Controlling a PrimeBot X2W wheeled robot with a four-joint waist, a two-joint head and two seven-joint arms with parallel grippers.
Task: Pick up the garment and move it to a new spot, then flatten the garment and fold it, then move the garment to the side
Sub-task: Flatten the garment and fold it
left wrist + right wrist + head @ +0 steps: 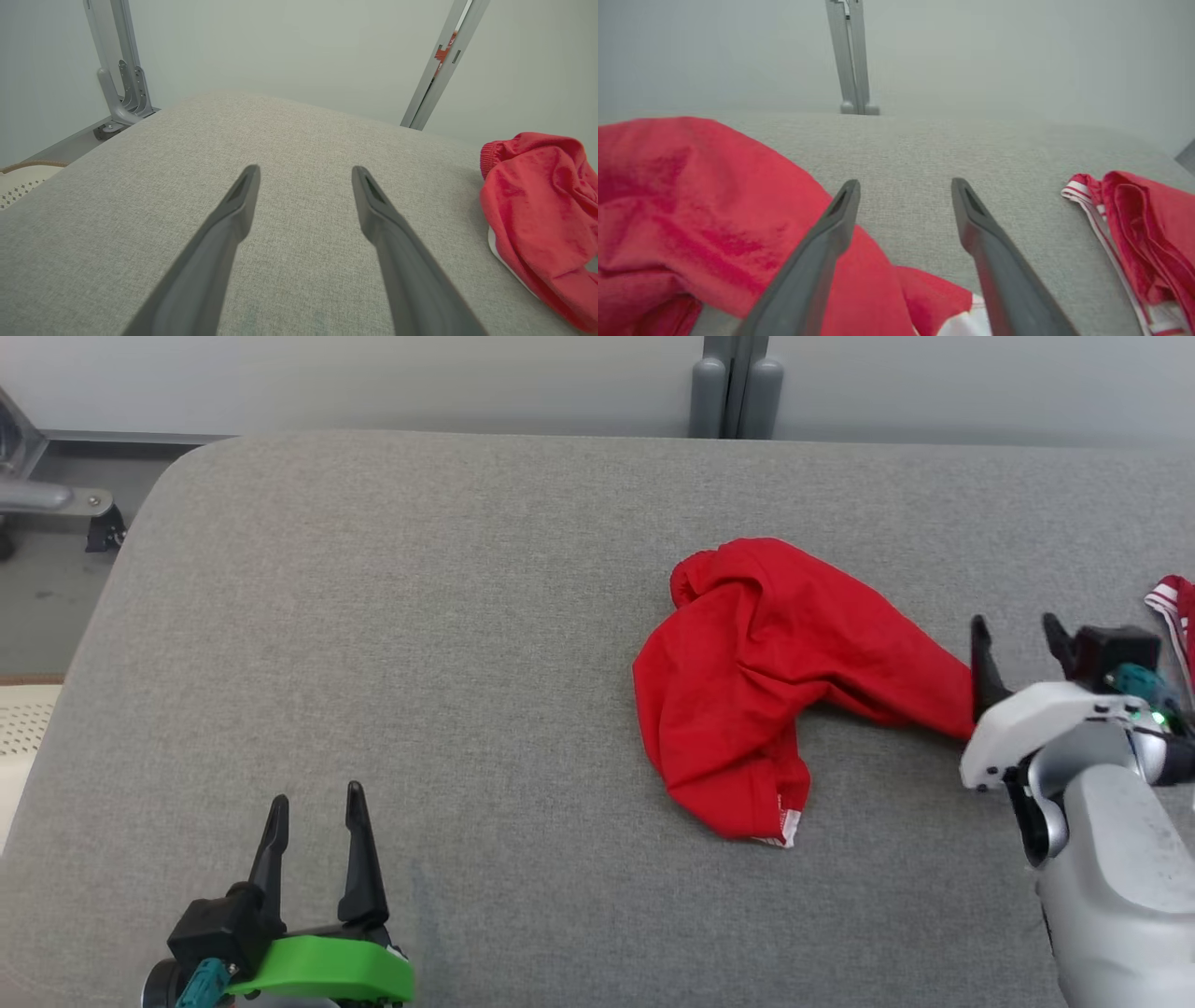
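A broad work surface [467,616] upholstered in light grey woven fabric, its far-left corner rounded, stands before a plain, pale grey-green wall [373,383] under soft, even light. A grey metal post [736,387] rises against the wall just behind the surface's far edge. To the left, a dull grey floor [56,588] carries a metal frame [47,499] with a black foot [105,532]. A cream perforated object [23,728], possibly a basket, shows at the left edge.

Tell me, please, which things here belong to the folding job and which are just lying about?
Job: crumpled red garment, open right gripper beside it, open left gripper, grey table.
Lying about: striped red cloth far right, metal post.
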